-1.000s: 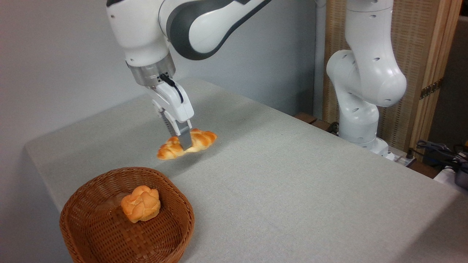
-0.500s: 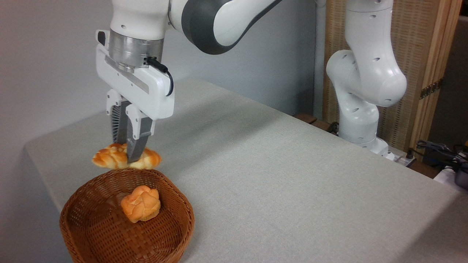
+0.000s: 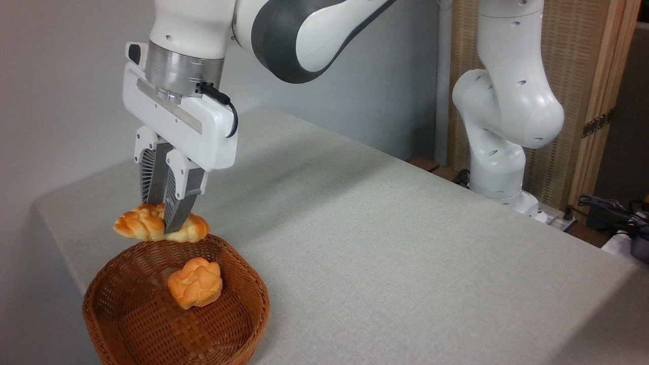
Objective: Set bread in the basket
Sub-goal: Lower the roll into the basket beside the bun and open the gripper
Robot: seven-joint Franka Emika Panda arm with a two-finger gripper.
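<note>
2 breads are in my view: the long, pointed, braided golden-orange loaf (image 3: 159,228) that I am carrying, and a small round knotted orange roll (image 3: 195,282) already lying in the round, shallow, reddish-brown woven wicker basket (image 3: 238,324) at the near left of the grey table (image 3: 405,243). My white two-finger gripper (image 3: 165,225) points down at a tilt, its jaws clamped across the loaf's middle, with the 2 pointed ends sticking out to the left and right. The loaf hangs level in the air, above the far rim of the basket, touching neither wicker nor table as far as I can tell.

I judge the loaf to be light, and it hangs level from a single grip at its middle without sagging. Its ridged braid gives the fingers something to bite, so slipping looks unlikely. The middle is the right place to hold, since the weight balances on both sides. The basket is wider than the loaf is long, so it should fit flat. I would bring it nearer, over the open floor left of the roll, then lower and release.
</note>
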